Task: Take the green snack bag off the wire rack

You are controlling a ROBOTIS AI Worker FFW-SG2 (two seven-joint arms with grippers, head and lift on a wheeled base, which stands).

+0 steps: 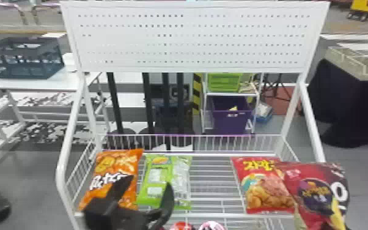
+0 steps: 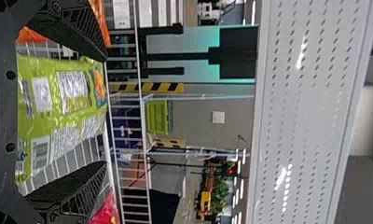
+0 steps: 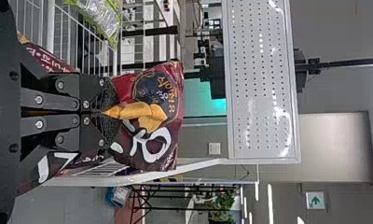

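Note:
The green snack bag (image 1: 163, 182) lies on the wire rack (image 1: 211, 183), just right of an orange bag. My left gripper (image 1: 145, 189) is over the rack's front left, its fingers apart above the front of the orange and green bags. In the left wrist view, the green bag (image 2: 61, 107) shows between the spread fingers of the left gripper (image 2: 105, 112), none of them closed on it. My right gripper (image 3: 112, 112) is shut against a dark red snack bag (image 3: 152, 93), which in the head view is at the rack's right front, beside the red bag.
An orange bag (image 1: 119, 171) and a red bag (image 1: 263, 186) lie on the rack. A white pegboard (image 1: 192, 39) stands above its back, and white side rails (image 1: 67, 146) flank it. Round packages (image 1: 211, 226) sit on a lower level at the front.

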